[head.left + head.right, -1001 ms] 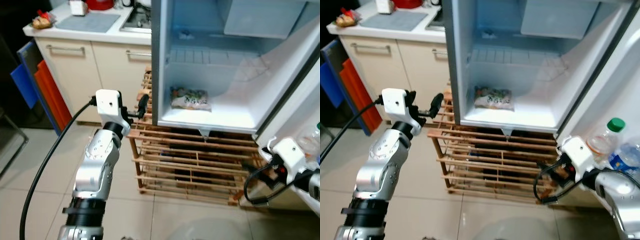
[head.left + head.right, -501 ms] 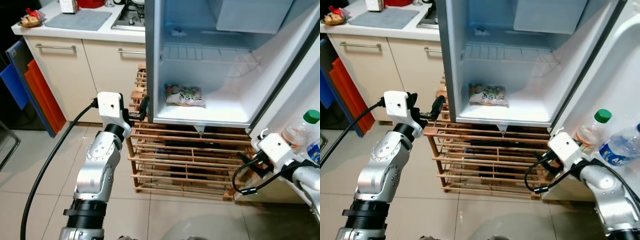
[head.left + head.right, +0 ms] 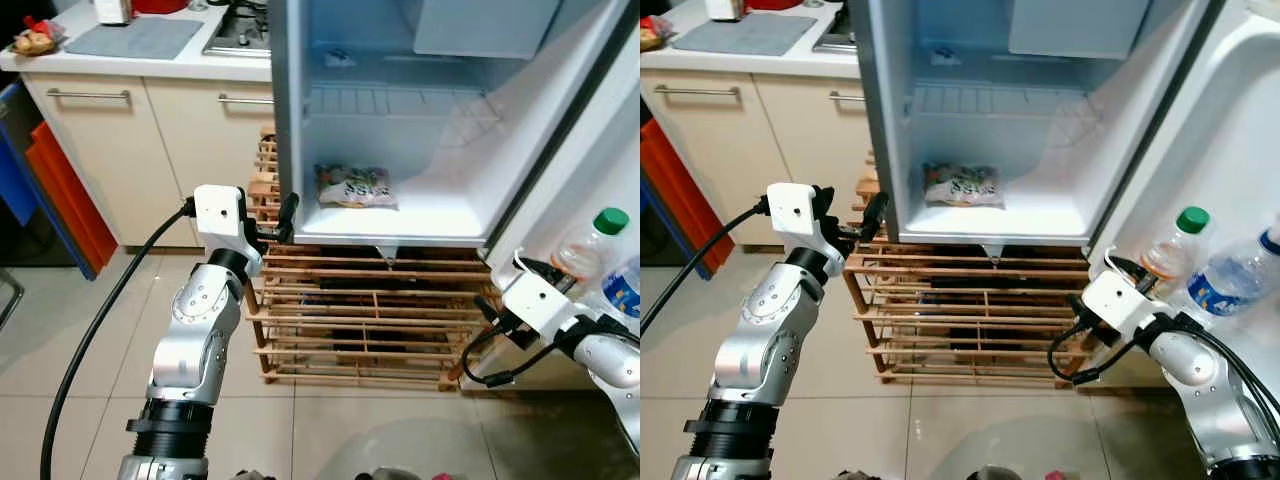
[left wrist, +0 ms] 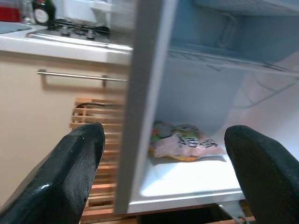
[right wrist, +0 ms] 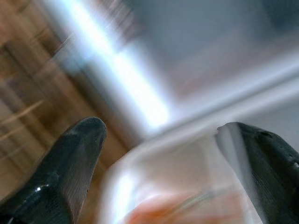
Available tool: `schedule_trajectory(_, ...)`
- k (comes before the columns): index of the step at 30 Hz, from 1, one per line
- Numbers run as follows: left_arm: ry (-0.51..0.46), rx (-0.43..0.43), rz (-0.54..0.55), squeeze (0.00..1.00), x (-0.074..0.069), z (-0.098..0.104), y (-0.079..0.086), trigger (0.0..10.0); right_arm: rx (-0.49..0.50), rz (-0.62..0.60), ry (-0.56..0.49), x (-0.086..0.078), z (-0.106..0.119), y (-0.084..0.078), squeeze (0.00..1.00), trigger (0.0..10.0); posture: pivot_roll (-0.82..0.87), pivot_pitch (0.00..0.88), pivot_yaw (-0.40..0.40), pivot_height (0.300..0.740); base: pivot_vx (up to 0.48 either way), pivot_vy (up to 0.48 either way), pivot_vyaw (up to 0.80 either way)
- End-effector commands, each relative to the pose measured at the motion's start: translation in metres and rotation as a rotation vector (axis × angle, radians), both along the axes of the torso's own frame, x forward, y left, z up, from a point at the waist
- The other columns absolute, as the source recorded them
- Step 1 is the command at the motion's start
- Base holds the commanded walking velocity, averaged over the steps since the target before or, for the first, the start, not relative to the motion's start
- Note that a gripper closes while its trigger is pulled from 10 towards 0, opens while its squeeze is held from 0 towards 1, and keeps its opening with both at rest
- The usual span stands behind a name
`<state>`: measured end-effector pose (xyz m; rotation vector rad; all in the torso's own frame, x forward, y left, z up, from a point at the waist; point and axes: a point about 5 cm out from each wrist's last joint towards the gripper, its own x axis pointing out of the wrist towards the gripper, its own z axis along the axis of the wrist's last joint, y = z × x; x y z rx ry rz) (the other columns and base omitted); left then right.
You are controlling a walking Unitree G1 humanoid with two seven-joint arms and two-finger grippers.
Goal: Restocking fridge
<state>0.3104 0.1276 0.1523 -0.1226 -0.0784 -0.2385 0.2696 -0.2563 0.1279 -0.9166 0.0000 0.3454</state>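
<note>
Your fridge [image 3: 450, 215] holds one food packet [image 3: 355, 187]; both the left gripper [image 4: 163, 177] and right gripper [image 5: 163, 168] are spread, empty—restocking barely begun.

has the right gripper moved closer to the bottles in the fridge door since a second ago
Yes. Judged against the green-capped bottle in the fridge door, the right gripper has closed in toward it from lower down, by the wooden rack.
</note>
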Motion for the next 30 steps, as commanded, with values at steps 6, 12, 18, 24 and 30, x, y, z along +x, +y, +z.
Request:
schedule_trajectory(6, -0.01, 0.008, -0.002, 0.0, 0.0, 0.002, -0.002, 10.0, -0.166, 0.146, -0.444, 0.01, 0.067, 0.022, 0.0, 10.0, -0.14, 0.0, -0.012, 0.74, 0.0, 0.0, 0.0)
schedule_trajectory(12, -0.01, 0.004, 0.009, 0.0, -0.002, 0.001, -0.002, 10.0, -0.168, 0.186, -0.418, 0.012, 0.055, 0.026, 0.0, 10.0, -0.14, 0.0, -0.027, 0.74, 0.0, 0.0, 0.0)
schedule_trajectory(18, -0.008, 0.003, 0.018, 0.0, -0.003, 0.0, -0.001, 10.0, 0.032, 0.144, -0.34, 0.015, 0.049, 0.031, 0.0, 10.0, -0.13, 0.0, -0.032, 0.74, 0.0, 0.0, 0.0)
schedule_trajectory(24, -0.014, 0.003, 0.022, 0.0, -0.003, 0.001, 0.001, 10.0, 0.552, 0.126, -0.063, 0.015, 0.031, 0.062, 0.0, 10.0, -0.13, 0.0, -0.034, 0.74, 0.0, 0.0, 0.0)
schedule_trajectory(30, -0.018, 0.005, 0.018, 0.0, -0.005, 0.002, 0.0, 10.0, 0.745, 0.254, 0.284, -0.012, 0.001, 0.094, 0.0, 10.0, -0.13, 0.0, -0.045, 0.74, 0.0, 0.0, 0.0)
